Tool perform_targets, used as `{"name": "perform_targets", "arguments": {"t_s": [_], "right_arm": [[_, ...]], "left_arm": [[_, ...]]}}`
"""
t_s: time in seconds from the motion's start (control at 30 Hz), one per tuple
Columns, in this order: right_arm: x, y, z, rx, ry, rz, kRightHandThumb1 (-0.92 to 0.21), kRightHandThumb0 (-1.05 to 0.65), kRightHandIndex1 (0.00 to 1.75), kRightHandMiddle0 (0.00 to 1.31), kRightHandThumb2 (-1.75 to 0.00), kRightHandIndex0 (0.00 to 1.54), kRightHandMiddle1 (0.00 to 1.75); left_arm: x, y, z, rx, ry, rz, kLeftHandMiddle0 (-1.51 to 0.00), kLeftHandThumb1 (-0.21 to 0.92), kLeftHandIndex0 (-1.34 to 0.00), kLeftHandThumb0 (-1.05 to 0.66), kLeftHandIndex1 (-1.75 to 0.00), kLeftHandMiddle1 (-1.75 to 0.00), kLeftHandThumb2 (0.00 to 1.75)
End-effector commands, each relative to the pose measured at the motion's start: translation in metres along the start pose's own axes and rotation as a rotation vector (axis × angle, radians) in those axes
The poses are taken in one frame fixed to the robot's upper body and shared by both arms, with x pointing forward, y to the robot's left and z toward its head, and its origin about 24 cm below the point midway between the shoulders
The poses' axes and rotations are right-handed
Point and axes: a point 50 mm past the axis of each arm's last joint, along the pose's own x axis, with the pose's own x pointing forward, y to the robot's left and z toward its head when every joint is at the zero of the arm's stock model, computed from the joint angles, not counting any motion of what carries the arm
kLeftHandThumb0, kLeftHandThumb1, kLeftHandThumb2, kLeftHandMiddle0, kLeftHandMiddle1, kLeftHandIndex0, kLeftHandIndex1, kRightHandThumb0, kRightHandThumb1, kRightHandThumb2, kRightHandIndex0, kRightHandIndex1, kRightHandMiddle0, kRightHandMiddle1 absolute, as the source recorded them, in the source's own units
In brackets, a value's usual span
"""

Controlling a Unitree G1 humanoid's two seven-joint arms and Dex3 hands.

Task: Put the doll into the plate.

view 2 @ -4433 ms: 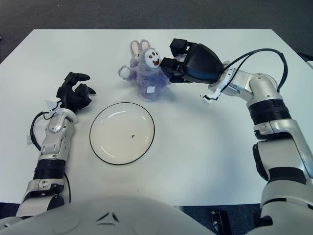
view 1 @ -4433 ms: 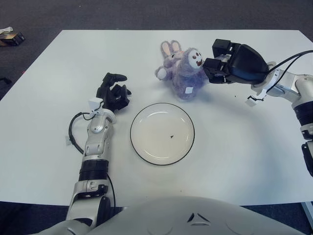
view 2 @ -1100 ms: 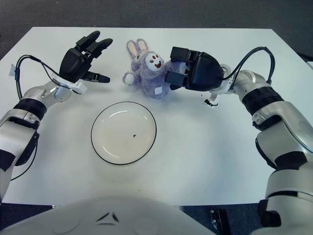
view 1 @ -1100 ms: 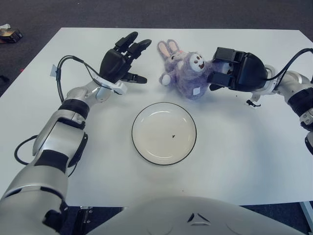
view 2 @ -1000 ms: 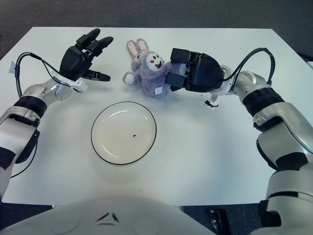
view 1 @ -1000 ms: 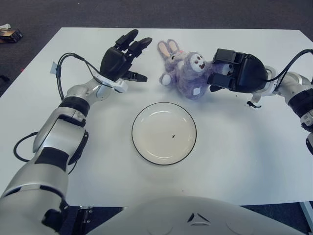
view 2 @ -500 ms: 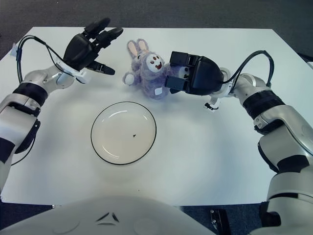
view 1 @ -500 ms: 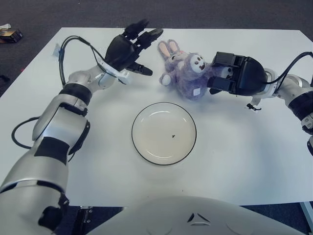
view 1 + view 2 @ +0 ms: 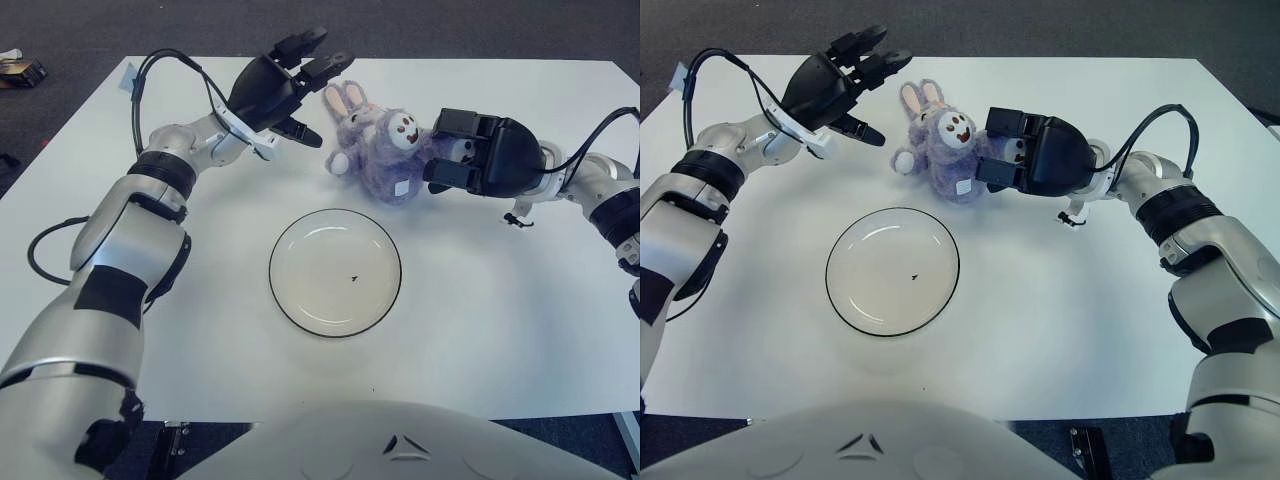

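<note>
**Two hands closing on one soft doll**

While the right hand [image 9: 470,160] grips the doll's [image 9: 382,150] right-hand leg, its fingers closed around it, the left hand [image 9: 278,88] hovers just beyond the doll's ears, fingers spread and holding nothing. The doll, a purple rabbit, lies on the table [image 9: 500,300] just behind the plate [image 9: 335,272], clear of its rim.

Likely trouble, in my judgement: the plush is soft and squat, so a squeeze from both sides could make it roll or pop out upward rather than lift. If only the right hand pushes, the doll may slide toward the left hand. A low carry could also catch the plate's near rim and shove the plate.

Room is generous. Between doll and plate lies a short strip of bare table, with nothing standing in the way. Beyond the doll, the far table edge is near, so a push away from the plate is the risky direction. Either side of the plate is open table.
</note>
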Motion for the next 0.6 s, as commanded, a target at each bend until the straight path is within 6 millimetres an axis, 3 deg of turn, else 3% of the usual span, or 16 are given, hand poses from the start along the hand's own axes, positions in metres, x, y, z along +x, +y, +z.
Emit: {"name": "perform_targets", "arguments": {"t_s": [0.0,0.57], "right_arm": [[-0.001,-0.005,0.003,0.004,0.011,-0.01,-0.45,-0.01,1.42,0.34,-1.05,0.66,1.75],[0.007,-0.013,0.013,0.07,0.048,-0.037,-0.45,-0.01,1.43,0.35,-1.05,0.65,1.75]], "left_arm": [[0.015,0.007,0.005,0.016,-0.062,-0.004,-0.33,0.87,-0.41,-0.21,-0.06,-0.01,0.0],[0.028,0.008,0.011,0.169,-0.187,-0.108,-0.3,0.87,-0.4,-0.25,-0.03,0.0,0.0]]}}
